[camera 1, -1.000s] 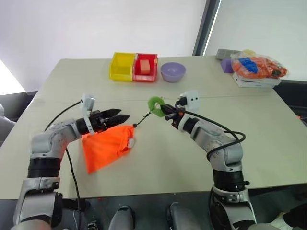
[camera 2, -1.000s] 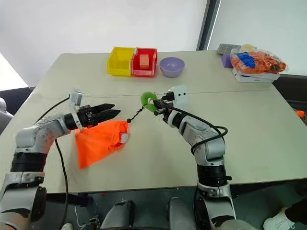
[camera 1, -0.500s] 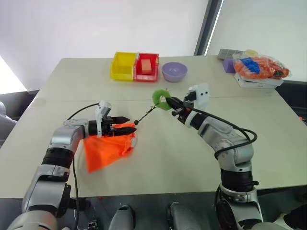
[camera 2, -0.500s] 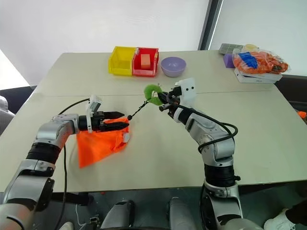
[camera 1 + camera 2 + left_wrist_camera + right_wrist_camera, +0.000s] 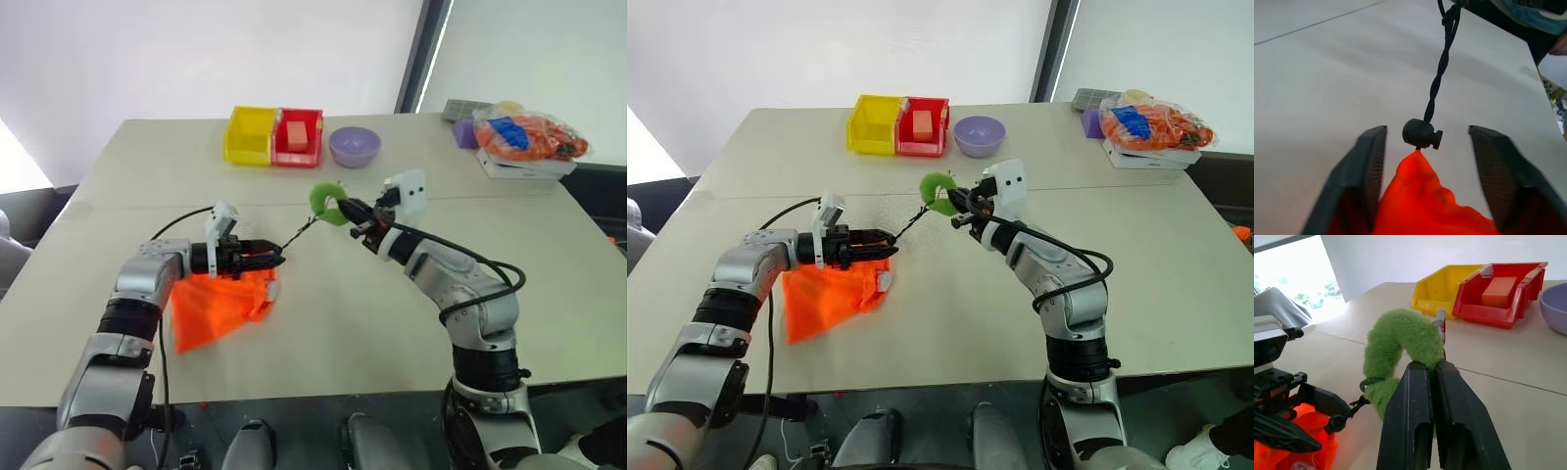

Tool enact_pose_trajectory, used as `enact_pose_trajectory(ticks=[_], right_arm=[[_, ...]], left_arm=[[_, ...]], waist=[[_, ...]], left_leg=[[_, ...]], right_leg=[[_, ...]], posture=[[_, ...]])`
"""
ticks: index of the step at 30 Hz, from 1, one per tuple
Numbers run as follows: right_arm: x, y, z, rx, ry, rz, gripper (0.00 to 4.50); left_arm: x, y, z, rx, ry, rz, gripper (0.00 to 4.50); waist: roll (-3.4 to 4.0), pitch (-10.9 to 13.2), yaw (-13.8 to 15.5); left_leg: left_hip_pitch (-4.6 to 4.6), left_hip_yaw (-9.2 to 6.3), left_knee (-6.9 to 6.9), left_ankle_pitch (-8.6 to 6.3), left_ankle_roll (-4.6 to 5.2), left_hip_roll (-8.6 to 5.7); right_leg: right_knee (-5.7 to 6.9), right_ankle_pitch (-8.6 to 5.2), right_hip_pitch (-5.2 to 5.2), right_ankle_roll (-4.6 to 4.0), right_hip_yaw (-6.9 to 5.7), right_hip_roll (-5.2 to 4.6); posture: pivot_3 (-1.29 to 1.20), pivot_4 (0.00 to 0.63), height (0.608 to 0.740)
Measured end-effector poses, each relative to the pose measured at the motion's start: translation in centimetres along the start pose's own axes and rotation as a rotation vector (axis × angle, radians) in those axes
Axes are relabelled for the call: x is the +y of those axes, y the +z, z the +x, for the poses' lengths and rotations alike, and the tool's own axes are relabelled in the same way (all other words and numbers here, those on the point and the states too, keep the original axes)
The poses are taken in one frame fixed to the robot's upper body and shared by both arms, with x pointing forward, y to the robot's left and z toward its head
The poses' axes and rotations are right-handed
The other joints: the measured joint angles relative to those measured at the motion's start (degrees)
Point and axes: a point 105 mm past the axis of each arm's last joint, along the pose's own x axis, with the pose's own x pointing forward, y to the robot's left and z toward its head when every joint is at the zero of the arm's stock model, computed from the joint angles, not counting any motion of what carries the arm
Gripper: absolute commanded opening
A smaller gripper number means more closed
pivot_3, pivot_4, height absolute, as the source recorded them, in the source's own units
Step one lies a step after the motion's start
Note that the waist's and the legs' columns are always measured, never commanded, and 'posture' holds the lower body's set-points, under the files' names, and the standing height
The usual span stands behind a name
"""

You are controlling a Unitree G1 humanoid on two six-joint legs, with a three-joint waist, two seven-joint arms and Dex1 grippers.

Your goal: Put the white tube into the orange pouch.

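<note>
We see the orange pouch [image 5: 217,305] lying on the beige table [image 5: 323,323], on the robot's left side, with its gathered neck raised toward the middle of the table. The white tube [image 5: 273,290] shows as a small pale end at the pouch's right edge, just below the neck; how much of it is inside the fabric we cannot tell. The left gripper [image 5: 271,260] reaches in level from the left, and in its wrist view the two black fingers [image 5: 1367,169] stand partly open on either side of the pouch's neck, with a gap to the fabric on each side, so we see no grip on it. Just ahead of those fingers sits the black cord stopper [image 5: 1420,133], touching the tip of the orange fabric. From it the twisted black cord [image 5: 1441,68] runs taut up to the green fuzzy ring [image 5: 325,204]. The right gripper [image 5: 355,213], held above the table near its middle, has its fingers pressed together on that ring, as its wrist view shows [image 5: 1431,377], the ring curling over the fingertips. Along the far side of the table stand a yellow bin [image 5: 249,136], a red bin [image 5: 299,138] holding an orange block [image 5: 297,132], and a purple bowl [image 5: 354,147]. At the far right corner lies a clear bag [image 5: 529,133] of orange and blue items.
</note>
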Motion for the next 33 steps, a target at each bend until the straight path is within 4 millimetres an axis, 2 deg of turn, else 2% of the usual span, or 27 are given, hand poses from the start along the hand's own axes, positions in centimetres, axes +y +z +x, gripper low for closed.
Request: enact_pose_trajectory(ticks=[17, 18, 20, 23, 24, 33], right_arm=[[0.11, -0.11, 0.04, 0.005, 0.003, -0.001, 0.0], [0.1, -0.12, 0.04, 0.005, 0.003, -0.002, 0.0], [0.1, -0.12, 0.03, 0.005, 0.003, -0.002, 0.0], [0.07, -0.11, 0.02, 0.006, 0.002, -0.003, 0.0], [0.06, -0.11, 0.02, 0.006, 0.001, -0.003, 0.0], [-0.4, 0.58, 0.22, -0.026, -0.032, -0.016, 0.0]], left_arm=[[-0.09, 0.46, 0.65, 0.007, -0.008, 0.025, 2.77], [-0.11, 0.45, 0.65, 0.007, -0.009, 0.026, 2.35], [-0.11, 0.42, 0.64, 0.011, -0.01, 0.027, 1.92], [-0.08, 0.31, 0.57, 0.021, -0.008, 0.03, 0.41], [-0.1, 0.3, 0.56, 0.023, -0.009, 0.031, 0.19], [-0.61, 0.11, 0.15, 0.066, -0.017, 0.07, 0.21]], waist=[[0.0, 0.0, 0.0], [0.0, 0.0, 0.0], [0.0, 0.0, 0.0], [0.0, 0.0, 0.0], [0.0, 0.0, 0.0], [0.0, 0.0, -0.1]], left_leg=[[0.01, 0.0, 0.01, 0.0, 0.0, 0.0], [0.01, -0.01, 0.01, 0.0, 0.0, 0.0], [0.01, 0.0, 0.01, 0.0, 0.0, 0.0], [0.01, -0.01, 0.01, 0.0, 0.0, 0.0], [0.01, 0.0, 0.01, 0.0, 0.0, 0.0], [0.02, -0.01, 0.01, 0.0, 0.0, 0.0]], right_leg=[[0.01, 0.0, 0.01, 0.01, 0.0, 0.01], [0.01, 0.0, 0.01, 0.01, 0.0, 0.01], [0.01, 0.0, 0.01, 0.01, 0.0, 0.0], [0.01, 0.0, 0.01, 0.01, 0.0, 0.0], [0.01, 0.0, 0.01, 0.01, 0.0, 0.0], [0.01, 0.0, 0.01, 0.01, 0.0, 0.0]], posture=[[0.0, 0.15, 0.74], [0.0, 0.15, 0.74], [0.0, 0.15, 0.74], [0.0, 0.15, 0.74], [0.0, 0.15, 0.74], [0.0, 0.15, 0.74]])
